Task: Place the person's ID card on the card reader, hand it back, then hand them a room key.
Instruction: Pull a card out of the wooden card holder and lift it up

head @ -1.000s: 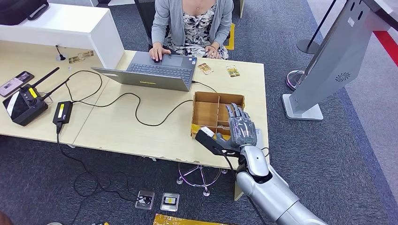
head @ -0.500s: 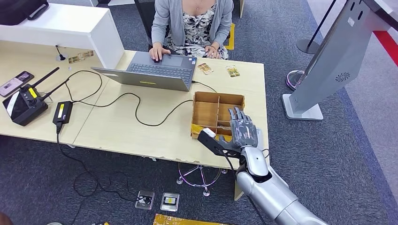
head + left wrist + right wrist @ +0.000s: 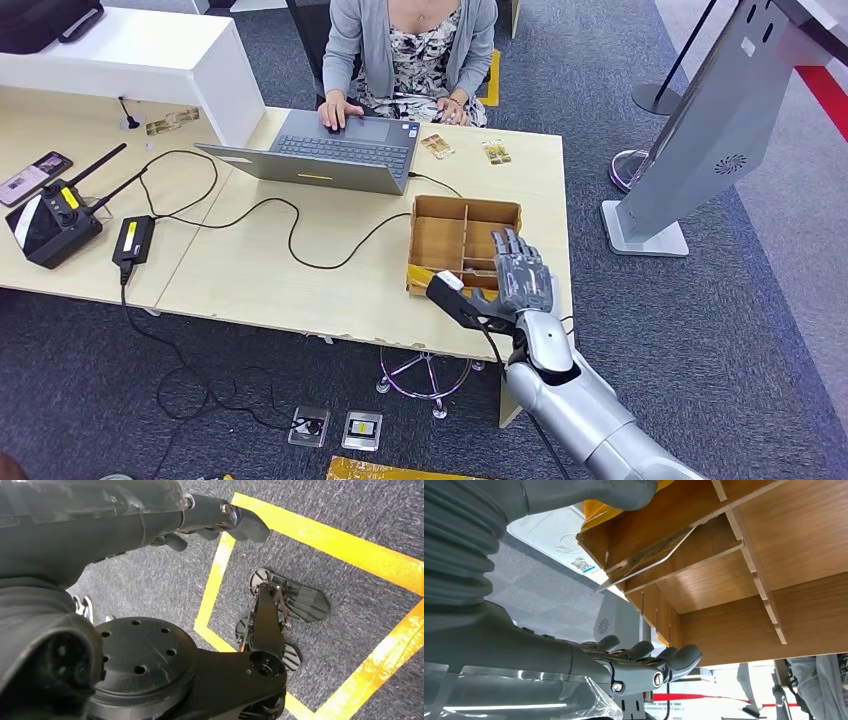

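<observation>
My right hand [image 3: 520, 275] has slid back toward me over the box [image 3: 462, 222], fingers spread, holding nothing. No card picked yet.

— Any words legible anywhere?
— None. Just beside the robot hand [image 3: 644, 667], a white card [image 3: 556, 542] bearing a round emblem and a small QR-like square, too blurred to read.
— Further off?
— Yellow labels on the black radio [image 3: 52, 220] and the power brick [image 3: 132, 240] across the worktop [image 3: 250, 270], print too small.
</observation>
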Controlling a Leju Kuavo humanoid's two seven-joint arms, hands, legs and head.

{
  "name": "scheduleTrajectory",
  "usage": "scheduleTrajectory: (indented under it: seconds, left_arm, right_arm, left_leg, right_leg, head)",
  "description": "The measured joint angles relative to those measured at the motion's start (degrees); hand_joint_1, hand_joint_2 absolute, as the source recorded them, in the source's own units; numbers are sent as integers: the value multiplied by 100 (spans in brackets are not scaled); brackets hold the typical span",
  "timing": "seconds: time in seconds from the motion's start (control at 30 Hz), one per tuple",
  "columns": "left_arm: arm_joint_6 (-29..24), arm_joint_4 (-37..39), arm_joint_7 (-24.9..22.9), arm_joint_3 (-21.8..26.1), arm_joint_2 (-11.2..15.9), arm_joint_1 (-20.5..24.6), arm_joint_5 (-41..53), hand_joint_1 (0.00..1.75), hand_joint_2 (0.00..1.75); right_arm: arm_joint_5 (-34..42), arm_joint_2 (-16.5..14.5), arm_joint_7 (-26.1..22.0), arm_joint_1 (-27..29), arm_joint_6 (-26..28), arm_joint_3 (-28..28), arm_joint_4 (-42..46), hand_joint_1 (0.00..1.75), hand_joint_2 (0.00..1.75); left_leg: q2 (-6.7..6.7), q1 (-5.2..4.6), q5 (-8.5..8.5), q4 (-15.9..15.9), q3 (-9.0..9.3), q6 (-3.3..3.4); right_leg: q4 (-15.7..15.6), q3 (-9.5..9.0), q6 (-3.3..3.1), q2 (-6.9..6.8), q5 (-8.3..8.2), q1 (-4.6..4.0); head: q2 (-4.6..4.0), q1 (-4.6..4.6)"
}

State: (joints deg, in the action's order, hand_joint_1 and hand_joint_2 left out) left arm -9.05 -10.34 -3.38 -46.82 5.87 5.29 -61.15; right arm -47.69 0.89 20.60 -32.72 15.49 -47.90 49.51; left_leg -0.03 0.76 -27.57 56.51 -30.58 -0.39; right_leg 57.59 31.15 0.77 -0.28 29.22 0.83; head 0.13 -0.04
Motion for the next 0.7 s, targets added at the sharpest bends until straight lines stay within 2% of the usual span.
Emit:
scheduleTrajectory:
  seconds: [0.3,0.37,0.43,0.5,0.7]
  left_arm:
    - [8,0,-3,-30,-2,2,-15,0,0]
    - [12,0,-2,-31,-2,3,-14,0,0]
    - [14,0,1,-32,-1,3,-12,0,0]
    - [14,0,2,-32,0,3,-12,0,0]
    - [-2,0,4,-32,1,3,-33,0,0]
  right_arm:
    - [79,-43,-60,0,-13,27,-98,0,175]
    - [96,-43,-74,0,-17,27,-121,79,175]
    - [104,-43,-84,0,-21,27,-142,166,175]
    - [109,-43,-89,0,-24,27,-163,175,175]
    - [69,-43,-58,0,-37,27,-235,175,175]
  left_leg:
    - [0,0,0,0,0,0]
    - [0,0,0,0,0,0]
    - [0,0,0,0,0,0]
    - [0,0,0,0,0,0]
    - [0,0,0,0,0,0]
  right_leg:
    - [0,0,0,0,0,0]
    - [0,0,0,0,0,0]
    - [0,0,0,0,0,0]
    - [0,0,0,0,0,0]
    - [0,0,0,0,0,0]
  head:
    - [0,-1]
    - [0,-1]
    - [0,0]
    - [0,-1]
    - [0,-1]
